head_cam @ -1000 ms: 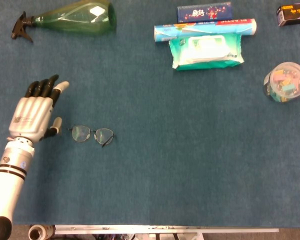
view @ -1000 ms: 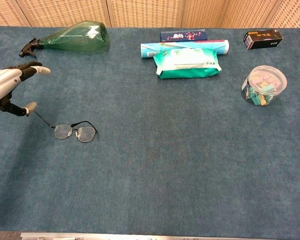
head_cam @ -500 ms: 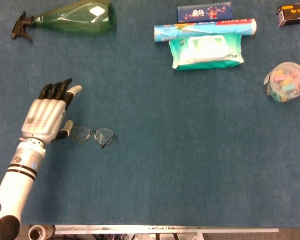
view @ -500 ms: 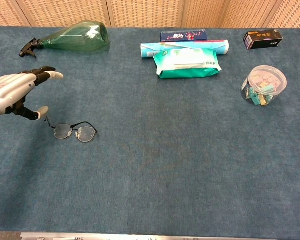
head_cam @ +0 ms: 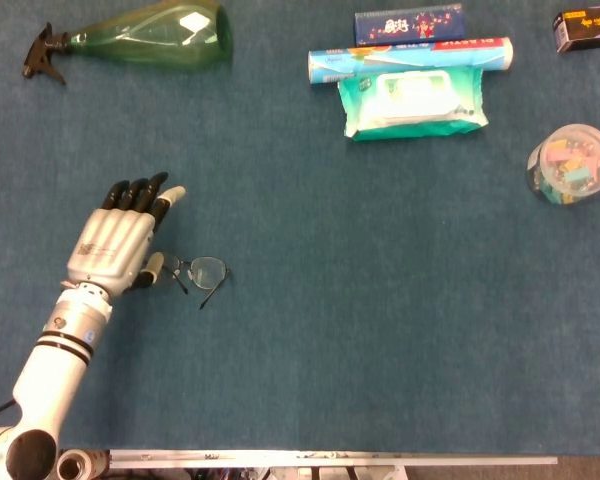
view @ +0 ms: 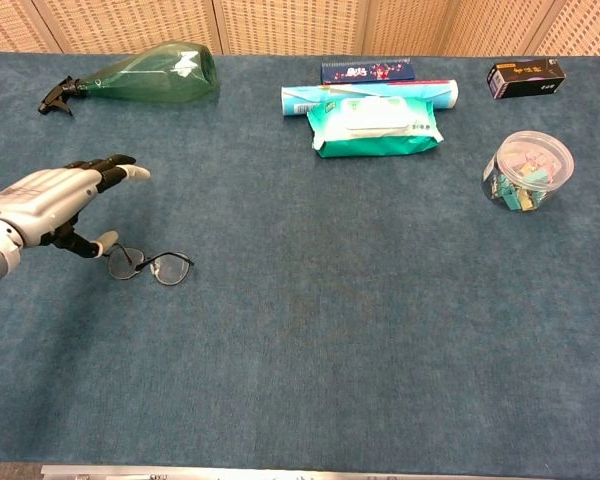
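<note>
We log one pair of glasses (head_cam: pixel 195 271) on the blue table (head_cam: pixel 380 300), lying flat, front-left area. Left hand (head_cam: pixel 120 240) sits over its left end: fingers stretched out and apart, holding nothing, thumb tip at or just beside the near lens/temple. Whether thumb actually touches the frame we can't tell from either view. Right hand not seen in head or chest cam.

Count of other items, all along far edge or right side, well apart from the hand:
- 1 green spray bottle (head_cam: pixel 140 35), lying on its side, far left, black trigger pointing left.
- 1 pack of wet wipes (head_cam: pixel 415 100), teal, far centre.
- 1 long roll-shaped pack (head_cam: pixel 410 58) touching the wipes on the far side.
- 1 dark blue box (head_cam: pixel 410 24) just behind that roll.
- 1 black box (head_cam: pixel 587 28), far right corner.
- 1 clear round tub (head_cam: pixel 572 165) w/ coloured clips inside, right side.

View diffs: head cam looks straight down, shows back of the hand and forearm down to the table's near edge; left lens partly hidden under the hand. Chest cam shows the hand (view: pixel 55 200) from the side, raised above the cloth w/ thumb dropped toward the glasses (view: pixel 152 265); both lenses visible there. Chest cam also shows a wood-look wall panel (view: pixel 280 25) behind the table, which head cam doesn't.
</note>
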`<state>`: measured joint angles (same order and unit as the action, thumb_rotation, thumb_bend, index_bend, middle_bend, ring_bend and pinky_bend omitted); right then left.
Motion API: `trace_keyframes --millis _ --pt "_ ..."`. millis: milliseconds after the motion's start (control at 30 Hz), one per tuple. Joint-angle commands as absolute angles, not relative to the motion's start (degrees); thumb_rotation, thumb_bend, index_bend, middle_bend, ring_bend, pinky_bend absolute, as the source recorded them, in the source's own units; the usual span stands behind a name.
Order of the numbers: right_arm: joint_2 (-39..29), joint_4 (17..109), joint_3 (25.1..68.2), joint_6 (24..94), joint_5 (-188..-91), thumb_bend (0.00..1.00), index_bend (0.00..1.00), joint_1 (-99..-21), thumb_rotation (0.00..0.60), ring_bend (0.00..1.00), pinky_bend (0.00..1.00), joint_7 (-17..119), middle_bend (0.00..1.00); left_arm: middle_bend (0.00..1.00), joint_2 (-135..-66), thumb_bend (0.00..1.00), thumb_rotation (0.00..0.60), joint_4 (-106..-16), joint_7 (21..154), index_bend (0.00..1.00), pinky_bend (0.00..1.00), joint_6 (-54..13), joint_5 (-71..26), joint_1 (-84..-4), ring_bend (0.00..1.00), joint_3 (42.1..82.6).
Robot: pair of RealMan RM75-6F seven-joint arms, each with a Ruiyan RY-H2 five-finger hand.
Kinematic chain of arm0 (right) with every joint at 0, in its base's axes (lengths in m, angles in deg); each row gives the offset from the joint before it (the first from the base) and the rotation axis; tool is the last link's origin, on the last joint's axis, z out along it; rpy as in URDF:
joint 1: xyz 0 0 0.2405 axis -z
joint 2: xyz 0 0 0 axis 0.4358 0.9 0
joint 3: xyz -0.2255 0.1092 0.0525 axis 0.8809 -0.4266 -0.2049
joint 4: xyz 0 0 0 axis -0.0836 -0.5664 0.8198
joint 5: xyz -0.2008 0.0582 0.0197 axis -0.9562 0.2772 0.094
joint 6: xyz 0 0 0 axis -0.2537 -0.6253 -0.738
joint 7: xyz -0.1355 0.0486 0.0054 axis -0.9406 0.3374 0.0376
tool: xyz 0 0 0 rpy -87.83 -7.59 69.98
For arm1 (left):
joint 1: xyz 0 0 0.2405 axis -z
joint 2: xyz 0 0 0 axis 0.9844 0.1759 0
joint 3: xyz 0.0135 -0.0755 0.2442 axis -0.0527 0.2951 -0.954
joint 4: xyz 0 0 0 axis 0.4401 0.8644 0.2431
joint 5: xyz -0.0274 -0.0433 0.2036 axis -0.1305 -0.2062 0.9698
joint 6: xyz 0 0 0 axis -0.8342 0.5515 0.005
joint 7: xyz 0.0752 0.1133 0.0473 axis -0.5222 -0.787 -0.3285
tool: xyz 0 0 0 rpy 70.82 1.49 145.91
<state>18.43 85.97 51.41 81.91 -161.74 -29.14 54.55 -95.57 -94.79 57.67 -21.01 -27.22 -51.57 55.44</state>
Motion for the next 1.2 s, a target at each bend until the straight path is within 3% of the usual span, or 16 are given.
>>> trace_keyframes --millis 33,1200 --pt "18.5 86.0 51.4 82.0 -161.7 0.32 0.52 -29.1 0.600 0.23 0.28 54.7 0.37 0.00 -96.2 0.42 0.600 -94.3 57.1 0.10 0.00 -21.1 -27.5 -51.3 0.00 55.2" --pt "18.7 86.2 51.3 82.3 -161.9 0.32 0.52 -29.0 0.600 0.23 0.28 54.9 0.37 0.00 -100.9 0.42 0.600 -88.6 56.4 0.10 0.00 -23.6 -30.1 -50.3 0.00 52.7"
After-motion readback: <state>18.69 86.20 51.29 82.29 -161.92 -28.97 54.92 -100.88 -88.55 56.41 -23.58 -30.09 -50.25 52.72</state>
